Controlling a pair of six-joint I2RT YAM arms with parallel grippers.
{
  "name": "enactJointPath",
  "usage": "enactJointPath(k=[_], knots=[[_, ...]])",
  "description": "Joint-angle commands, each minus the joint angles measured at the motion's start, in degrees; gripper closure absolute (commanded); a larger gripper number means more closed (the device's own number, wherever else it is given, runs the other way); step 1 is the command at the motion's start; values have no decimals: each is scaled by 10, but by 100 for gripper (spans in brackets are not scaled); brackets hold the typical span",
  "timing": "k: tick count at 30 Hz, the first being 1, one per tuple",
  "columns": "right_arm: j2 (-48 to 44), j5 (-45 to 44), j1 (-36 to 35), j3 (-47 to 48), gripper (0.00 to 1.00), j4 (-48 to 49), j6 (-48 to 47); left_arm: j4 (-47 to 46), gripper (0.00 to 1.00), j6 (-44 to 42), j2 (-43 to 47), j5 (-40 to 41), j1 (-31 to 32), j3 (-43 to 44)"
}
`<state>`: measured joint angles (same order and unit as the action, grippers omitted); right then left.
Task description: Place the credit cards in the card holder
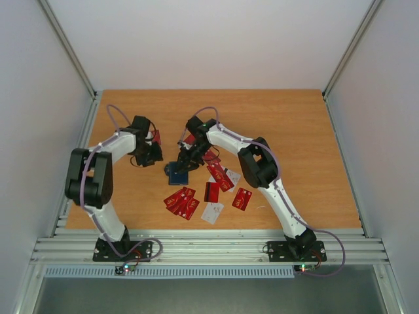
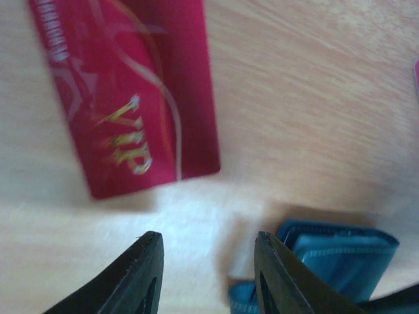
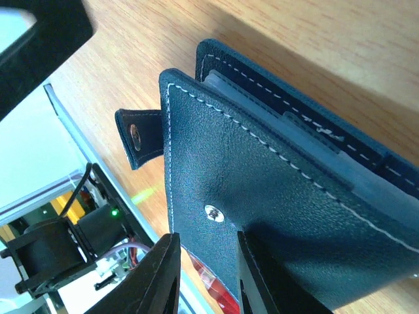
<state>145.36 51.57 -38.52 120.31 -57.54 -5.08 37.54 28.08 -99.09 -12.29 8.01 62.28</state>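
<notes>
The card holder (image 1: pixel 175 173) is a navy wallet lying mid-table, partly unfolded. It fills the right wrist view (image 3: pixel 275 196), with a snap tab at its left. My right gripper (image 1: pixel 187 159) (image 3: pixel 204 275) is right over its cover. The jaws are a little apart, the cover's edge lies between them, and nothing is pinched. A red card (image 3: pixel 219 294) shows under that edge. My left gripper (image 1: pixel 152 154) (image 2: pixel 206 245) is open and empty, low over bare wood between a red VIP card (image 2: pixel 131 91) and the wallet. Several red cards (image 1: pixel 181 200) lie nearer the front.
More red cards (image 1: pixel 242 198) (image 1: pixel 213 191) (image 1: pixel 219 173) and a white card (image 1: pixel 213 212) lie scattered right of and in front of the wallet. Another red card (image 1: pixel 156 137) lies by the left gripper. The table's metal rail (image 1: pixel 196 248) runs along the near edge.
</notes>
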Motion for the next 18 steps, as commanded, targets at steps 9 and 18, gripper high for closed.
enactJointPath(k=[9, 18], knots=[[59, -129, -1, -10, 74, -76, 2, 21, 71, -32, -68, -66, 44, 54], [62, -121, -1, 3, 74, -58, 40, 26, 76, -33, -13, -64, 62, 15]])
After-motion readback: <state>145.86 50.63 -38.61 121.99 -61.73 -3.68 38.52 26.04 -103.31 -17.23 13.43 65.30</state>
